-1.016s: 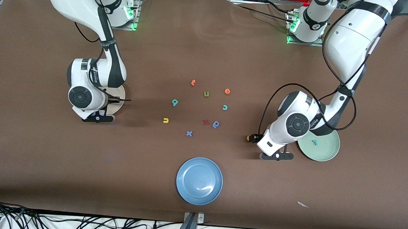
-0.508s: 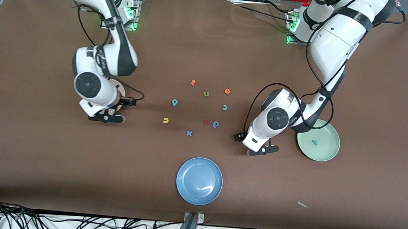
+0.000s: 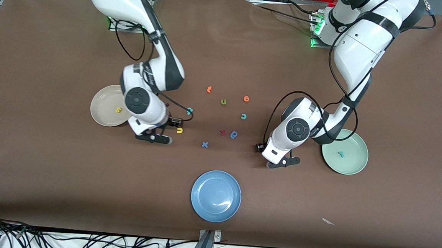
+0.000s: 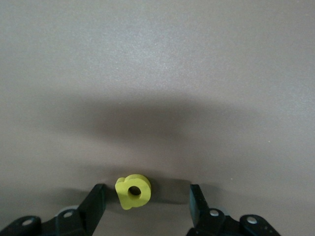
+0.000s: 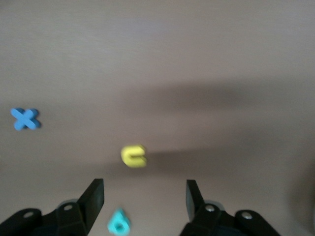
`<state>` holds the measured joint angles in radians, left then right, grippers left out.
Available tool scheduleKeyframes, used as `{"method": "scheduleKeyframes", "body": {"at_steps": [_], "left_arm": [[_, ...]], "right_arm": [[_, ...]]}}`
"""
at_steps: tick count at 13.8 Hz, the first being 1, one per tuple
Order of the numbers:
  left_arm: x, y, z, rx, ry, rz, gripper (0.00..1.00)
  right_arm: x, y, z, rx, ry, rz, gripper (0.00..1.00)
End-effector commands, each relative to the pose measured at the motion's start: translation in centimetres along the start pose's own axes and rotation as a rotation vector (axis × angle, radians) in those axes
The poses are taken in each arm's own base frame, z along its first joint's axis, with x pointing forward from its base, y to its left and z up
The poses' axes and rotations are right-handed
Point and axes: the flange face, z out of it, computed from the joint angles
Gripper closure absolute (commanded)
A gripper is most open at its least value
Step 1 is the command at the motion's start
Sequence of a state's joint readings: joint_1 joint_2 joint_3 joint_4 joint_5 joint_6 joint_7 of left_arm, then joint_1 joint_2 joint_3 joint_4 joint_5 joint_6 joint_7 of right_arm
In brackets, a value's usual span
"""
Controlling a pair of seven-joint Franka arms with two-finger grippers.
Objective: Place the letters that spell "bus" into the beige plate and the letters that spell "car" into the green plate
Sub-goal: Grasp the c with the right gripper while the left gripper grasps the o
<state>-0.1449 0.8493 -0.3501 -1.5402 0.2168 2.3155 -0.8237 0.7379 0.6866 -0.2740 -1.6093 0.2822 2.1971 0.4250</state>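
Observation:
My left gripper (image 4: 145, 209) stands open low over the table beside the green plate (image 3: 352, 166). The yellow "a" (image 4: 133, 191) lies flat between its fingers (image 4: 93, 209), close to one and touching neither. The small teal "r" (image 3: 341, 154) lies in the green plate. My right gripper (image 5: 142, 201) is open over the yellow "u" (image 3: 179, 130) and the teal "b" (image 5: 118, 225). The beige plate (image 3: 100, 118) holds the yellow "s" (image 3: 118, 110). The teal "c" (image 3: 243, 116) lies among the loose letters mid-table. In the front view the left gripper (image 3: 259, 147) hides the "a".
Loose letters lie mid-table: a green "u" (image 3: 223, 102), an orange "e" (image 3: 246, 98), another orange letter (image 3: 209, 89), a red one (image 3: 223, 132), a blue round one (image 3: 234, 134) and a blue "x" (image 3: 204, 144). A blue plate (image 3: 216, 195) sits nearest the front camera.
My right arm has swung from over the beige plate toward the middle, uncovering the plate with the "s". My left gripper has shifted over the yellow "a", away from the green plate.

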Motion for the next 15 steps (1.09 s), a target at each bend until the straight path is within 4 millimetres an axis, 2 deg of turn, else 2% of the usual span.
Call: {"method": "scheduleKeyframes", "body": {"at_steps": [1, 5, 8, 11, 14, 15], "left_arm": [[0.1, 0.0, -0.3, 0.013, 0.013, -0.050, 0.28], [0.3, -0.2, -0.4, 0.009, 0.011, -0.091, 0.37], [0.2, -0.1, -0.4, 0.014, 0.009, -0.103, 0.47], [0.1, -0.3, -0.3, 0.024, 0.003, -0.103, 0.60], [0.2, -0.4, -0.3, 0.029, 0.006, -0.100, 0.70], [0.2, -0.4, -0.2, 0.030, 0.005, -0.100, 0.73]], "right_arm": [[0.3, -2.2, 2.4, 0.010, 0.052, -0.012, 0.39], [0.2, -1.8, 3.5, -0.012, 0.044, -0.024, 0.40], [0.1, -1.6, 4.9, -0.026, 0.031, -0.020, 0.43], [-0.2, -1.8, 5.3, -0.029, 0.026, -0.022, 0.48], [-0.4, -1.9, 5.7, -0.033, 0.022, -0.022, 0.82], [-0.4, -2.0, 5.7, -0.036, 0.022, -0.029, 0.89]]}}
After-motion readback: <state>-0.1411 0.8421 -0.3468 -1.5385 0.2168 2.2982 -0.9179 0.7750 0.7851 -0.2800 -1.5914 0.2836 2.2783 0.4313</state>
